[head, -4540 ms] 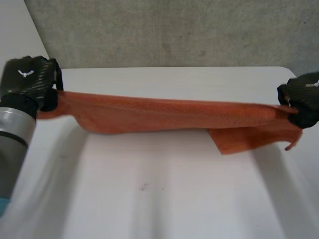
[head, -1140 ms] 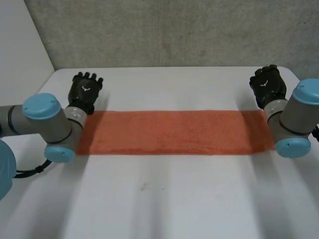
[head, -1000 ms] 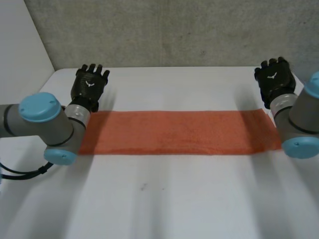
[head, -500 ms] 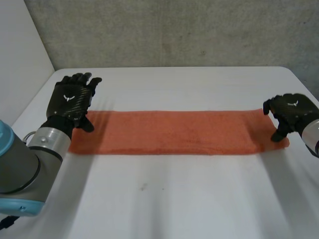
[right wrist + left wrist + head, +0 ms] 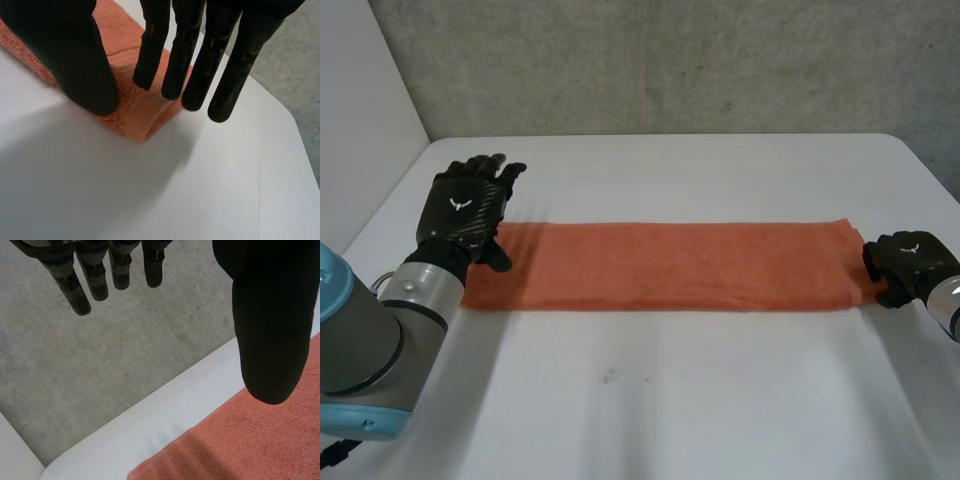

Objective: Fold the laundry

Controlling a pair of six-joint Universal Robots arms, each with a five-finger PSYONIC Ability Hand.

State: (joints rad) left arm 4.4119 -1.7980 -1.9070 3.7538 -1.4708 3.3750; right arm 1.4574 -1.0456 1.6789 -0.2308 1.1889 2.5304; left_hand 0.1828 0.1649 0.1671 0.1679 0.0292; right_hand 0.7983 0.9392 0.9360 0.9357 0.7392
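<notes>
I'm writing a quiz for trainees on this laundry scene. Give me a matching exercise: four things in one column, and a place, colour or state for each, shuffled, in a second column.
Things:
1 left hand
2 right hand
3 towel
4 table

Descriptions:
A white, bears everything else
B at the towel's right end
C orange, lying as a long flat strip
D at the towel's left end, fingers straight

Pairs: 1-D; 2-B; 3-C; 4-A

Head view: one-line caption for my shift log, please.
Orange towel lies as a long strip on the white table; open left hand over one end, partly closed right hand at the other.
</notes>
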